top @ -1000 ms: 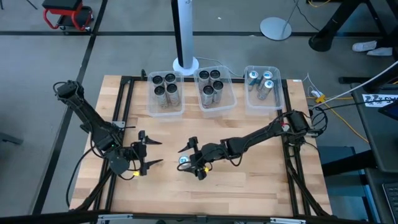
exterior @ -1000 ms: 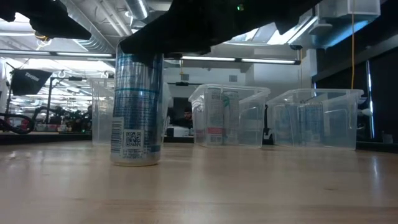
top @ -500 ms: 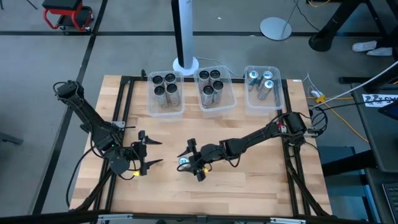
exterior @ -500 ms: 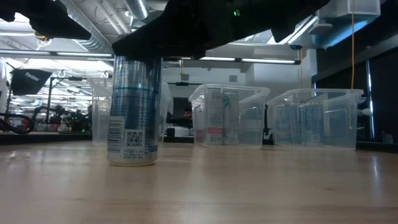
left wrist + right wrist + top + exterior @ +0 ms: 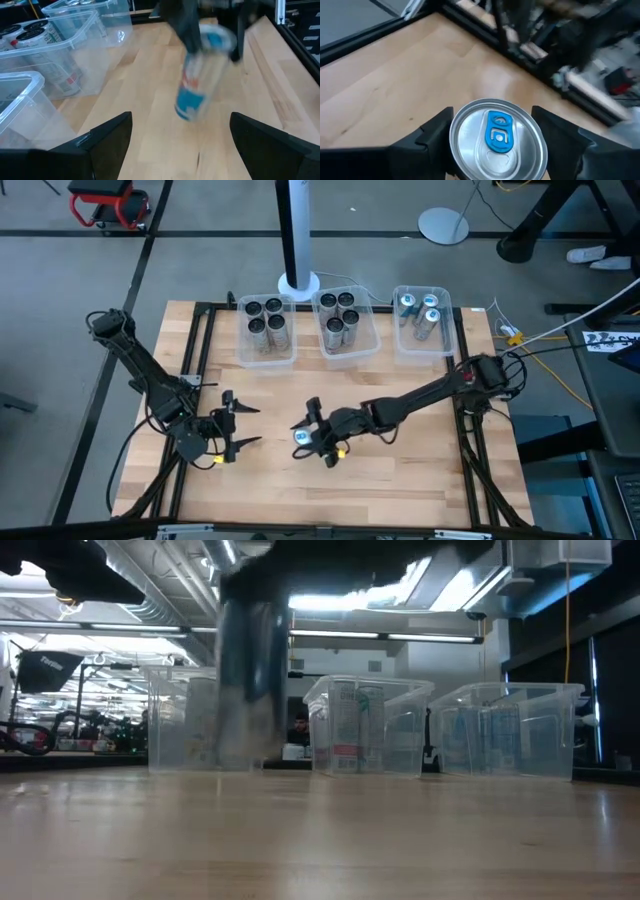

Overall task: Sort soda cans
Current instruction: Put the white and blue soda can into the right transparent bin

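Observation:
One soda can [image 5: 302,436] with a silver side and a pale top carrying a blue tab [image 5: 496,137] sits between the fingers of my right gripper [image 5: 318,436] near the table's middle. The low view shows this can [image 5: 253,680] blurred and clear of the wood. In the left wrist view the same can [image 5: 200,75] is tilted. My left gripper [image 5: 240,426] is open and holds nothing, left of the can. The other soda cans stand in three clear bins at the far edge. My right gripper pinches the soda can between its two fingers [image 5: 427,137], which lie on opposite sides of the upper wall just under the rim [image 5: 456,145]. The fingers reach in from the right, slanting a little downward. The can is lifted clear of the table and hangs tilted below them.
Three clear bins stand along the far edge. The left bin [image 5: 240,345] and the middle bin [image 5: 372,340] hold dark-topped cans, and the right bin [image 5: 447,330] holds blue-topped cans. A white pole base [image 5: 298,282] is behind them. Bare wood lies around both grippers.
The can stood on the table with my right gripper around its top; it is now lifted clear and tilted. Gripper and can have shifted a little toward the table's right.

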